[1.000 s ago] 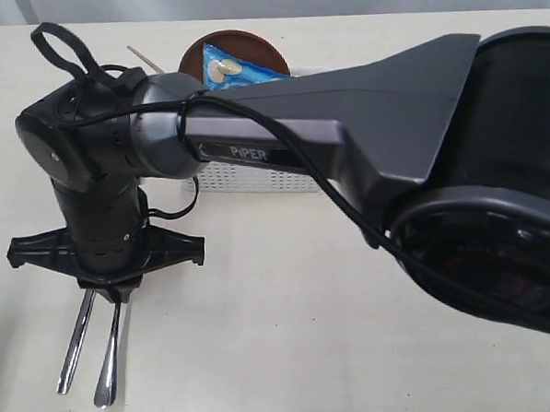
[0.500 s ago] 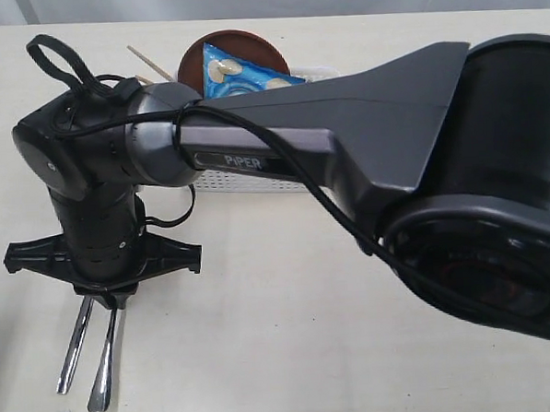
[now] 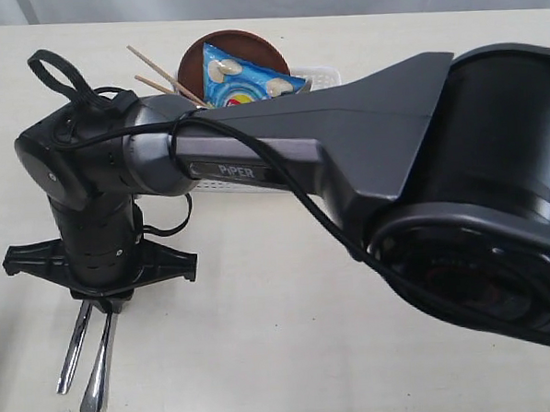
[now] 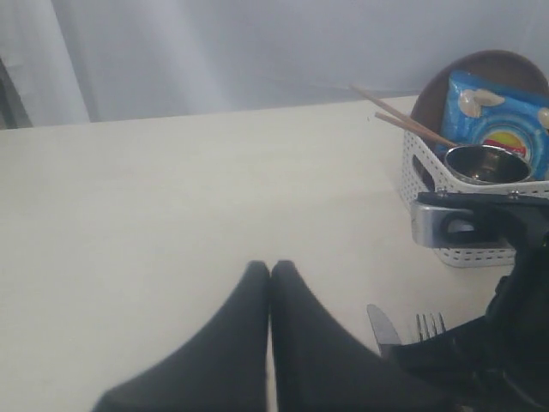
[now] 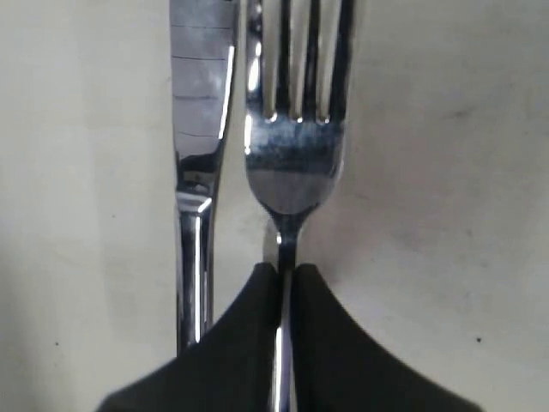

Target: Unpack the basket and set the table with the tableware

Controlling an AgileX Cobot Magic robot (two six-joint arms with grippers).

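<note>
A steel knife (image 5: 196, 172) and a steel fork (image 5: 296, 163) lie side by side on the pale table (image 3: 263, 336), left of the near middle. My right gripper (image 5: 284, 270) is shut on the fork's neck; in the exterior view it (image 3: 103, 305) points straight down over the two handles, fork (image 3: 97, 368) and knife (image 3: 70, 350). The white basket (image 4: 420, 184) stands behind, holding the brown plate (image 3: 239, 40), steel cup (image 4: 485, 163) and wooden chopsticks (image 3: 157, 74). My left gripper (image 4: 270, 268) is shut and empty above bare table, left of the cutlery.
A blue chip bag (image 3: 241, 79) leans on the plate inside the basket. My right arm's long dark link (image 3: 345, 138) stretches across the exterior view and hides most of the basket. Pale curtain backs the table's far edge.
My right arm has sunk slightly, uncovering the chopsticks. The fork in its grip has slid a little toward the near edge beside the still knife.
</note>
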